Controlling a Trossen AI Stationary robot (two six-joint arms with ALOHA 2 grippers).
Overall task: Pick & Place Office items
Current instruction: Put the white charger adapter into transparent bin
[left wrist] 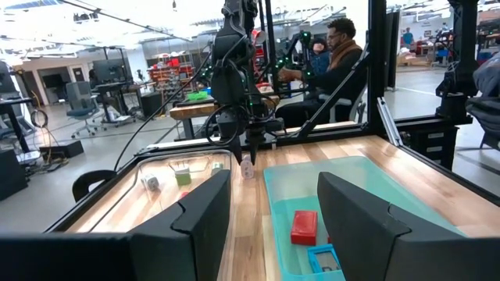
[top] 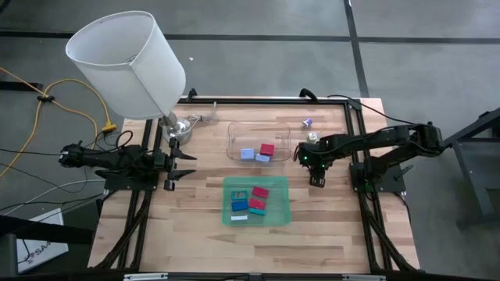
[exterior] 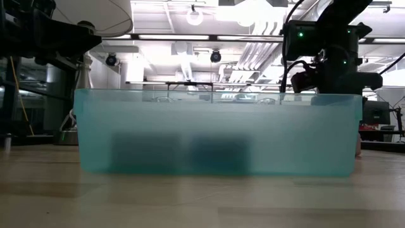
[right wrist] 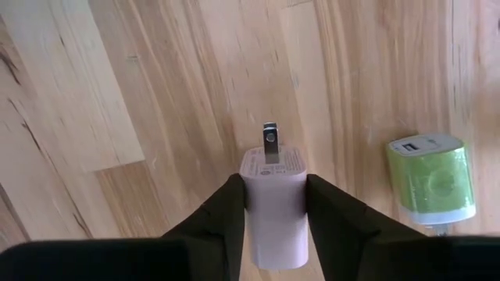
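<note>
With right gripper (right wrist: pixel 273 204) clamped on pale pink plug-in charger cube (right wrist: pixel 273 212), grasp step done; next: lift, carry toward 9 o'clock to green translucent tray (top: pixel 256 221); left gripper (top: pixel 170 165) released

No legible text, labels or numbers; print on pink charger (right wrist: pixel 274 204) unreadable.

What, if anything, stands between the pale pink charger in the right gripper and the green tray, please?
Nothing visible. The right gripper is shut on the pale pink charger over bare wood, right of the green tray. The green charger lies on the far side, away from the tray.
</note>
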